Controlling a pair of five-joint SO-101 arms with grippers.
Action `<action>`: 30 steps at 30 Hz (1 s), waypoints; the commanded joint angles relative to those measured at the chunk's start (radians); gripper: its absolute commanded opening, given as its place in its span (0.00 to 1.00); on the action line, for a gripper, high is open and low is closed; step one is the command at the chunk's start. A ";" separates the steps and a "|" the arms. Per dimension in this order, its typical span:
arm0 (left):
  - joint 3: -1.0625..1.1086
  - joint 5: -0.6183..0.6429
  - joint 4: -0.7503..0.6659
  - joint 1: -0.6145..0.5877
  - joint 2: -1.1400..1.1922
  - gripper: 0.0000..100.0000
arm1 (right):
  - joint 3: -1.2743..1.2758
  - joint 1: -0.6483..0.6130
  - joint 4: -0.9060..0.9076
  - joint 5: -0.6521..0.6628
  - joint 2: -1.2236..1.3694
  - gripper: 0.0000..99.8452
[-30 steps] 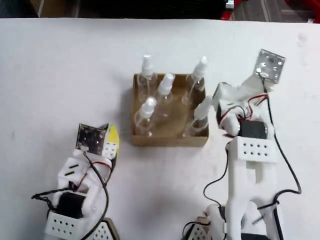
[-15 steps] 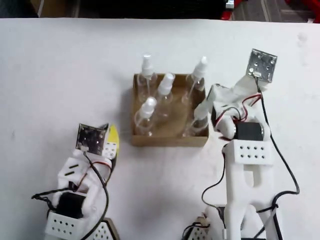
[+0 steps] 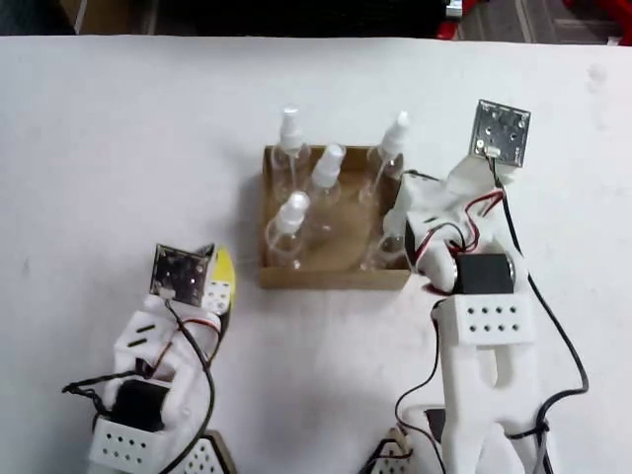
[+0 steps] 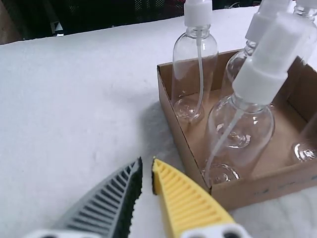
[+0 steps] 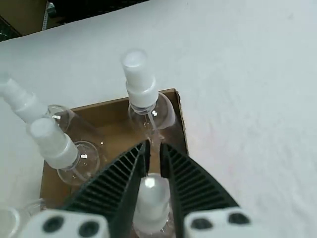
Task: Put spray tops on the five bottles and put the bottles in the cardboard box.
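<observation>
The cardboard box (image 3: 336, 275) stands mid-table and holds several clear bottles with white spray tops, among them one at the back left (image 3: 289, 148) and one at the front left (image 3: 288, 227). My right gripper (image 3: 400, 212) hangs over the box's front right corner. In the right wrist view its black fingers (image 5: 153, 148) are open over the spray top (image 5: 151, 198) of the bottle there. Another bottle (image 5: 146, 106) stands just beyond. My left gripper (image 3: 222, 272) rests on the table left of the box, with its grey and yellow fingers (image 4: 147, 167) open and empty. The nearest bottle (image 4: 242, 129) stands inside the box wall (image 4: 171, 114).
The white table (image 3: 118, 148) stretches bare to the left of and behind the box. Its far edge meets a dark background. Red and black cables (image 3: 484, 212) loop over the right arm beside the box.
The right arm has shifted left toward the box, so its gripper now covers the front right bottle's top. The left arm and the bottles have stayed put.
</observation>
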 commanded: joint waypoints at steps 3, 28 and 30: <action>-0.002 -0.012 0.005 0.010 -0.008 0.04 | -0.048 -0.033 0.059 -0.011 -0.074 0.02; -0.002 -0.012 0.009 0.010 -0.008 0.04 | -0.497 -0.001 0.039 -0.008 0.248 0.02; -0.002 -0.012 0.008 0.010 -0.008 0.04 | -0.626 -0.002 0.120 -0.009 0.377 0.02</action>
